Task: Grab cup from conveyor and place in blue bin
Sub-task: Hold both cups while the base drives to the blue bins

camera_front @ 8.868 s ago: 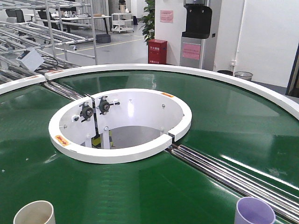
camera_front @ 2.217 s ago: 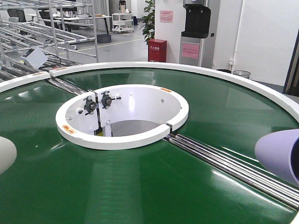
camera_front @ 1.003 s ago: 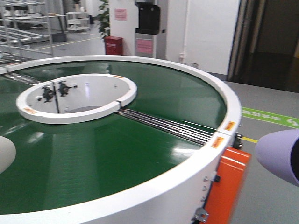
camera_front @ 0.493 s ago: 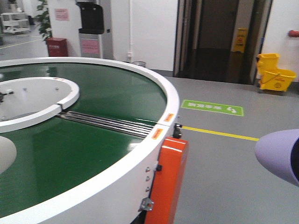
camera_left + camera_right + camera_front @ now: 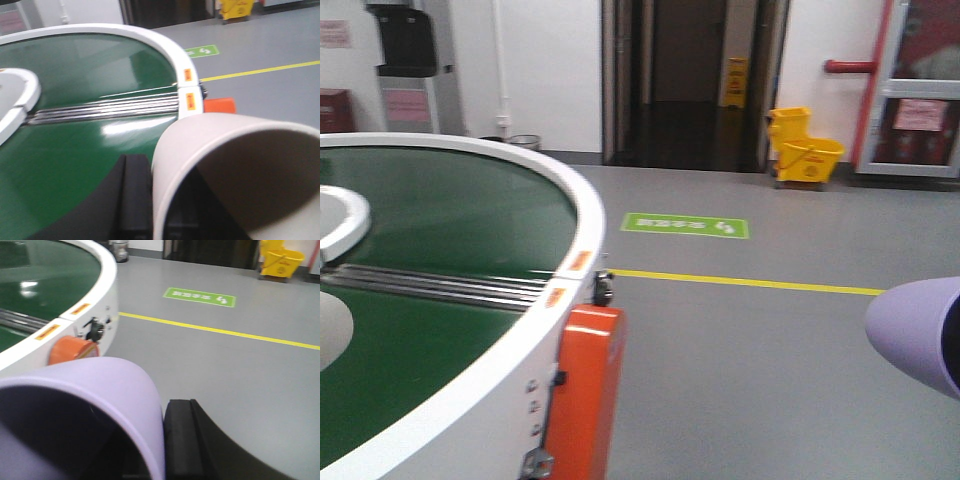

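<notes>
I have the left claw (image 5: 162, 210) clamped on a cream paper cup (image 5: 235, 165) and the right claw (image 5: 127, 452) on a lilac plastic cup (image 5: 100, 390), both up off the dark green ring conveyor (image 5: 440, 200). The blue bin isn't in view, so I'd slew slowly, hold the grip firm, and release only once above it.

My left finger (image 5: 136, 197) is matte black and blocky. My right finger (image 5: 192, 440) is black too, grooved lengthwise.

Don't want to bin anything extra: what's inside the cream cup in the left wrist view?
Cream cup: only bare, shadowed inner wall shows, nothing loose. Its bottom runs out of frame, unseen.
</notes>
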You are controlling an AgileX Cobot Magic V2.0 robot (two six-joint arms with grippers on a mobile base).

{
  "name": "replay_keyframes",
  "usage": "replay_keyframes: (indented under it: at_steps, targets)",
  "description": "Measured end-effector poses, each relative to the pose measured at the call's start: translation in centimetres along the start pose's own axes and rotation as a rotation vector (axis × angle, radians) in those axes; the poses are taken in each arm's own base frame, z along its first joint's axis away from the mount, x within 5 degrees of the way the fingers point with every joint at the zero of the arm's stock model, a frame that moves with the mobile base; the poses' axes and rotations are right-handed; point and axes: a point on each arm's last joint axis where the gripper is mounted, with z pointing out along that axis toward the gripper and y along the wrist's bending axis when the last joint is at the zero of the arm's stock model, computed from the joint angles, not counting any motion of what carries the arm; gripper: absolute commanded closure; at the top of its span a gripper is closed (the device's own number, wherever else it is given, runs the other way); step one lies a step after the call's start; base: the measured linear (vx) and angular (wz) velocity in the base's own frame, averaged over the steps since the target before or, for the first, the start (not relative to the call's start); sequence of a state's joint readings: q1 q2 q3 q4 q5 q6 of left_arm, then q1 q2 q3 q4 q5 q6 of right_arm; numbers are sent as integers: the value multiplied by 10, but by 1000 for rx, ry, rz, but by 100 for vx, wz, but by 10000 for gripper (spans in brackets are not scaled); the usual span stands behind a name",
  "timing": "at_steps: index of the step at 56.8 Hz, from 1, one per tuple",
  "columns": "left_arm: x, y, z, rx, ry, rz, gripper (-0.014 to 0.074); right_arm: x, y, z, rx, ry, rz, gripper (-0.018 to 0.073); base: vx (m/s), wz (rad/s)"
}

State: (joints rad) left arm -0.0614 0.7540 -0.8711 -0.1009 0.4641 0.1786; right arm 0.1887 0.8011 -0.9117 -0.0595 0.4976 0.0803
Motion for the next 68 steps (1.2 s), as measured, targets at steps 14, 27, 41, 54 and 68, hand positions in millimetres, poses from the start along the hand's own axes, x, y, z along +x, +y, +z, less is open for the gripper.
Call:
replay_keyframes:
  at_steps: [14, 27, 41, 54, 68]
  targets:
    - [0, 0, 0, 0, 0, 0, 603, 0, 0, 0, 0, 0, -1, 568, 14, -53]
    - [0, 0, 0, 0, 0, 0, 603, 0, 0, 0, 0, 0, -1, 568, 15, -57]
    - [0, 0, 0, 0, 0, 0, 603, 0, 0, 0, 0, 0, 0, 568, 16, -63]
    - [0, 0, 0, 0, 0, 0, 603, 0, 0, 0, 0, 0, -1, 568, 19, -62]
    - [0, 0, 0, 0, 0, 0, 603, 0, 0, 0, 0, 0, -1, 568, 23, -45]
